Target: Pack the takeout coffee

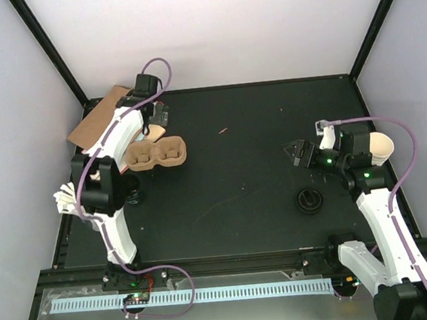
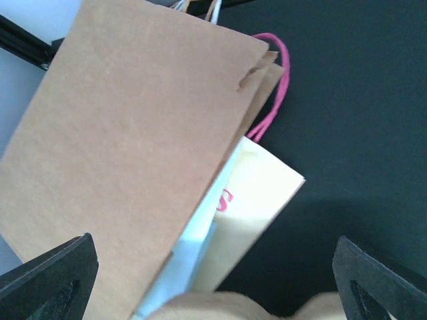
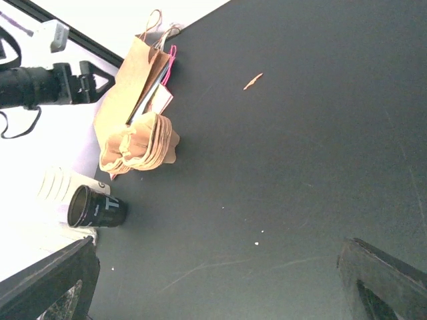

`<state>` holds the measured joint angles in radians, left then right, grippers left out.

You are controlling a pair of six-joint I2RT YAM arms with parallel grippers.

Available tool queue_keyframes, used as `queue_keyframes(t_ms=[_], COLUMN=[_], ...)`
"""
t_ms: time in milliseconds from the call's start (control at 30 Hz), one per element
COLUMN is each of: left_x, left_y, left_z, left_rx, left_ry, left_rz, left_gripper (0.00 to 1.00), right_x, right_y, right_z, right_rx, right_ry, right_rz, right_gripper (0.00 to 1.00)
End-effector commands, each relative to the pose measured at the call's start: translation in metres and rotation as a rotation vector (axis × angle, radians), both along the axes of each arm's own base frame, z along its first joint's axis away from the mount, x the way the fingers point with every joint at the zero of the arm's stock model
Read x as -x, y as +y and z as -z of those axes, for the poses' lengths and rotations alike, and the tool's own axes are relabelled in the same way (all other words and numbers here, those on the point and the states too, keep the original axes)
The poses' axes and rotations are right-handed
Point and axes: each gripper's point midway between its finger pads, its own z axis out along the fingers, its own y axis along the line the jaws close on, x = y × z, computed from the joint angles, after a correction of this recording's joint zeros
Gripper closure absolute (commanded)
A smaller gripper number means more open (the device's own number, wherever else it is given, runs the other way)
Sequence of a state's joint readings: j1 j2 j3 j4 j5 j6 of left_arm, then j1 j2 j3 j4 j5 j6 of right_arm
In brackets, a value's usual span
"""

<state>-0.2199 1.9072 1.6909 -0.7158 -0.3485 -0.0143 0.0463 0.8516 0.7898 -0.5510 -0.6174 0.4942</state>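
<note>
The top camera looks down from high on the whole table (image 1: 261,178). The left wrist camera is very close above the brown bag (image 2: 127,147). The right wrist camera looks across the table from far off. All three see that bag.

Plain pale walls (image 1: 215,23) enclose a matte black table (image 1: 245,172) on three sides, black frame posts (image 1: 46,49) in the corners, under soft, even light.
</note>
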Motion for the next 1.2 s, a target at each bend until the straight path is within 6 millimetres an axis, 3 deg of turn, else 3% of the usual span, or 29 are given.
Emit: queue_keyframes(t_ms=[0,333,567,900,1033,1167], left_x=[-0.016,-0.061,-0.072,-0.075,-0.076,-0.079], left_y=[0.017,0.010,0.019,0.045,0.048,0.049], left_z=[0.002,0.041,0.064,0.087,0.093,0.092], left_rx=[-0.178,-0.176,-0.193,-0.207,-0.224,-0.236], left_ry=[0.050,0.123,0.140,0.175,0.190,0.179], left_rz=[0.001,0.106,0.079,0.031,0.030,0.025], left_gripper=[0.01,0.08,0.14,0.15,0.25,0.43], right_x=[0.006,0.002,0.001,0.001,-0.001,-0.002], right_y=[0.005,0.005,0.003,0.001,0.001,0.001], right_z=[-0.009,-0.013,-0.014,-0.013,-0.014,-0.014], right_rx=[-0.012,-0.006,0.000,0.008,0.006,0.004], right_ry=[-0.015,-0.016,-0.011,-0.006,-0.008,-0.007], right_rz=[-0.036,-0.031,-0.023,-0.010,-0.006,-0.005], right_gripper=[0.00,0.00,0.00,0.00,0.00,0.00])
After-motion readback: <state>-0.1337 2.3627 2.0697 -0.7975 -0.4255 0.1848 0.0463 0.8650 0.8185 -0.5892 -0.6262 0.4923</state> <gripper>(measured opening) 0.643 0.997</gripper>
